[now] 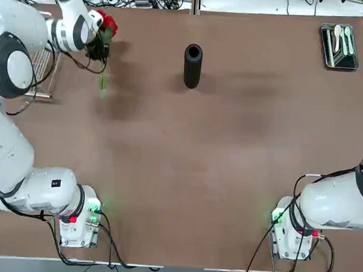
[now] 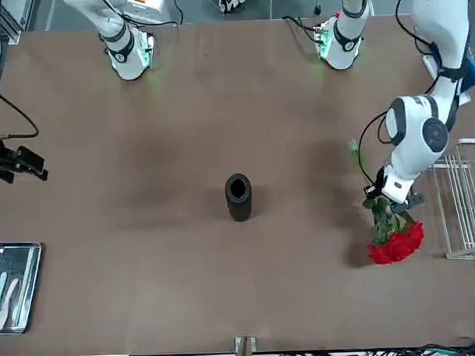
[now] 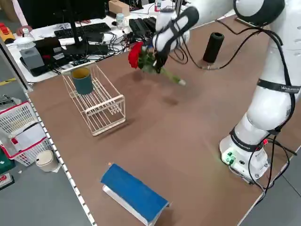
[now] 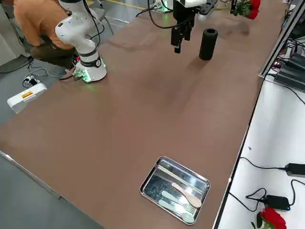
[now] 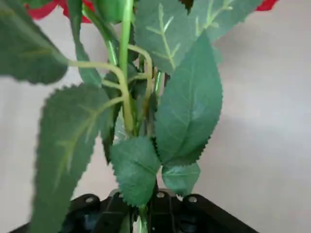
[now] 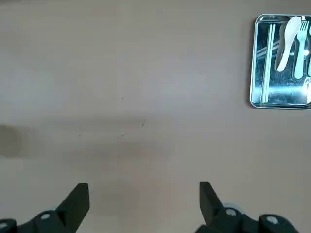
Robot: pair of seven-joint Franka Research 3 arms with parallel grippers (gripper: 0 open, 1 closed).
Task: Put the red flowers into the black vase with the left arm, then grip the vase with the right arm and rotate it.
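With the black vase (image 1: 192, 66) upright on the surface as reference, the left gripper (image 2: 394, 199), to its robot-left, clamps its jaws on the red flowers' (image 2: 396, 243) stems, presumably leaving the ends free for insertion, leaves masking the contact, while the right gripper (image 6: 145, 206) waits robot-right, jaws apart.

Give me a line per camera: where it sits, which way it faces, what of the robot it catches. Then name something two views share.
Top: overhead, facing down; both arms.
Front: across the table, facing the robot; both arms.
Left side: raised, looking diagonally down over the white rack; an arm, base included.
Right side: raised, looking diagonally down past the cutlery tray; parts of both arms.
Left wrist: on that arm, facing its tool and the red flowers.
Right wrist: on that arm, facing its tool.
Top and front share the black vase.
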